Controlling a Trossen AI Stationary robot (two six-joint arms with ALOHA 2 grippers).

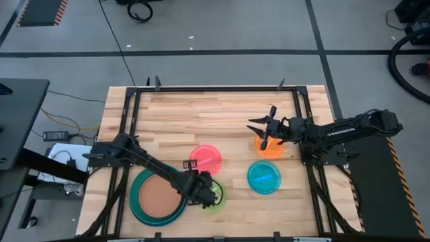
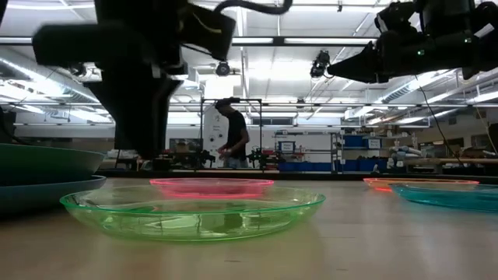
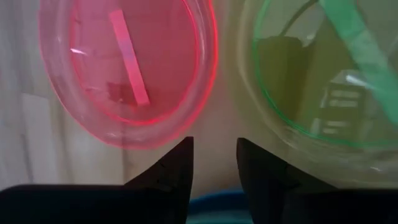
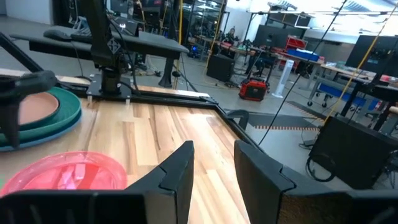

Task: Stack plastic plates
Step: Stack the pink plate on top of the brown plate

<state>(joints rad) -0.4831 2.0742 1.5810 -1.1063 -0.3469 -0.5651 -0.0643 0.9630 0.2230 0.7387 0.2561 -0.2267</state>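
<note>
A stack of large plates (image 1: 158, 196) lies at the table's near left: a salmon plate sits inside a teal one, and a blue rim (image 2: 47, 193) shows beneath. Small translucent plates lie singly on the table: green (image 1: 215, 197), pink (image 1: 205, 158), orange (image 1: 271, 149) and cyan (image 1: 264, 177). My left gripper (image 1: 205, 190) is open and hovers at the green plate's edge beside the stack. Its wrist view faces the pink plate (image 3: 124, 68) and the green plate (image 3: 317, 81). My right gripper (image 1: 263, 131) is open and raised over the orange plate.
A black metal frame (image 1: 201, 89) runs along the table's edges. Bare wood lies across the far half of the table (image 1: 201, 117). A person (image 2: 233, 136) stands in the room beyond the far edge, away from the table.
</note>
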